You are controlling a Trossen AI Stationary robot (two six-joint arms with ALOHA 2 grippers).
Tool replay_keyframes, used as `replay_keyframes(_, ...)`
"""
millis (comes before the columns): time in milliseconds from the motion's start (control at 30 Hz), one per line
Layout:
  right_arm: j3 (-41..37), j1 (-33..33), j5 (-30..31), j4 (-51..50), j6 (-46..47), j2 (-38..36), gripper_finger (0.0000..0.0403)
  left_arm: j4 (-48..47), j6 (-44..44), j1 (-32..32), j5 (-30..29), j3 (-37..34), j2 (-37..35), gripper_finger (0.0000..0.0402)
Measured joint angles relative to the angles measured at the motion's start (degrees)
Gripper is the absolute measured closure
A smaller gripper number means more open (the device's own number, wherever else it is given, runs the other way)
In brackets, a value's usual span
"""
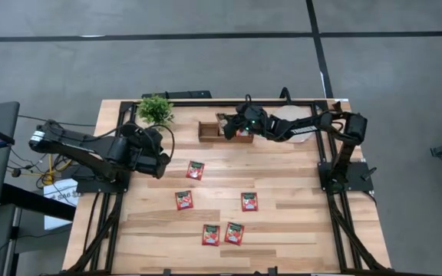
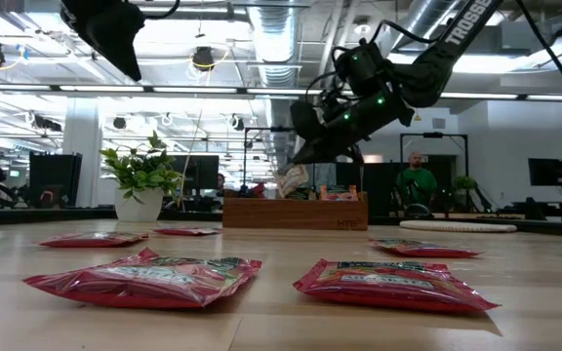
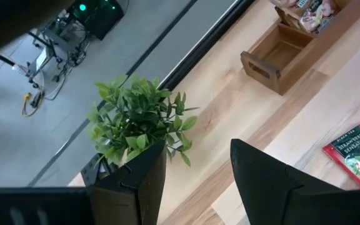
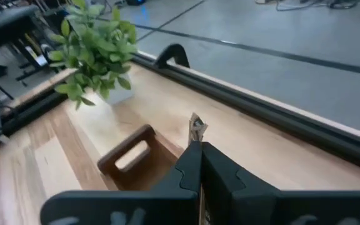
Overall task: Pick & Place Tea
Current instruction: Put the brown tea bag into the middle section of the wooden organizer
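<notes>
Five red tea sachets lie on the wooden table: one [image 1: 196,170] in the middle, two [image 1: 183,200] [image 1: 249,202] nearer the front, and a pair [image 1: 211,234] [image 1: 234,233] by the front edge. My right gripper [image 1: 234,127] hangs over the middle of the wooden box [image 1: 209,133], shut on a pale tea sachet [image 4: 197,129] that shows edge-on between its fingers [image 4: 189,165]. The low view has that sachet [image 2: 293,180] dangling just above the box [image 2: 296,211]. My left gripper [image 3: 195,178] is open and holds nothing, raised over the table's left side [image 1: 156,157].
A small green potted plant [image 1: 155,110] stands at the back left, close to the left gripper. A round pale disc [image 1: 299,129] lies under the right arm, right of the box. Several sachets sit inside the box [image 3: 311,12]. People show in the room beyond.
</notes>
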Motion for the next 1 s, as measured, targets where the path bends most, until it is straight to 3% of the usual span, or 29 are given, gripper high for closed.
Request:
replay_keyframes(233,0.0,1.47,5.82,-0.87,-1.4,0.0,0.0403,1.08,1.12,0.0,-0.72,0.0,0.12,0.0229)
replay_keyframes(1000,0.0,2.87,6.62,-2.64,-4.49,0.0,0.0403,1.33,1.07,0.0,-0.85,0.0,0.12,0.0229)
